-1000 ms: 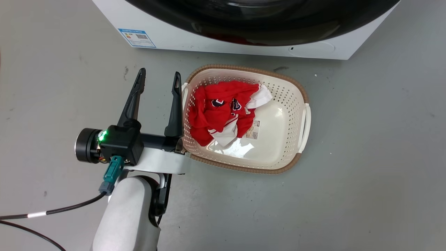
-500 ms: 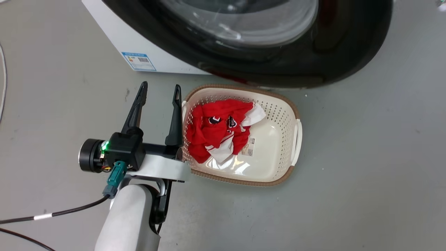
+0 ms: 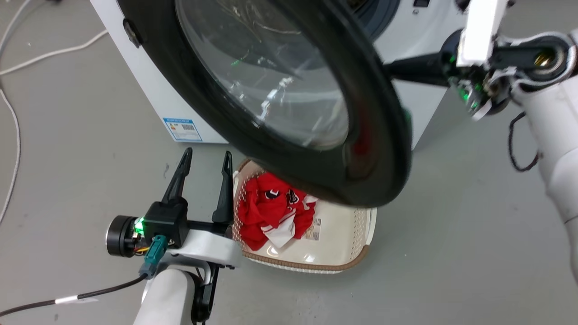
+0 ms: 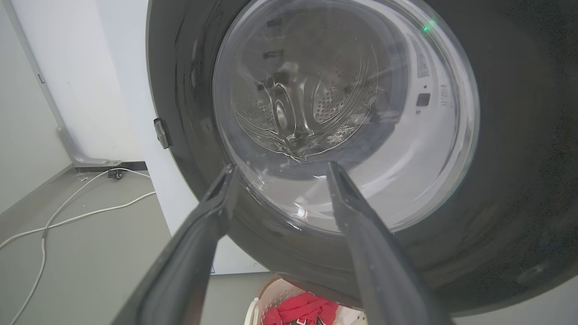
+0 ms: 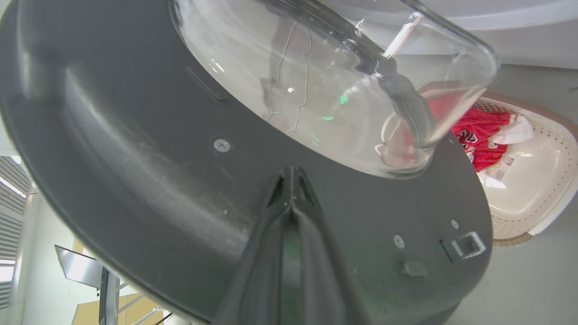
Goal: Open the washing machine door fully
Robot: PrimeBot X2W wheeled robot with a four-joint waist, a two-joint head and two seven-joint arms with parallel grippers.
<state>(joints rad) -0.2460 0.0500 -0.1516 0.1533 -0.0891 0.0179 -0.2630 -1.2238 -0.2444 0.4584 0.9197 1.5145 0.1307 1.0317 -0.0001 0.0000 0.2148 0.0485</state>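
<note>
The door (image 3: 375, 149) stands swung partway out from the machine (image 3: 156, 85), its outer face ahead of and above the left gripper (image 3: 207, 153), whose jaws are spread wide and hold nothing. The right gripper (image 5: 291, 180) has its jaws pressed together and empty, with the tips at the door's inner face just beside the glass bowl (image 5: 316, 81). Whether they touch it is unclear. A basket (image 3: 361, 232) of red clothes (image 3: 259, 212) sits just beside the left jaws' right finger.
</note>
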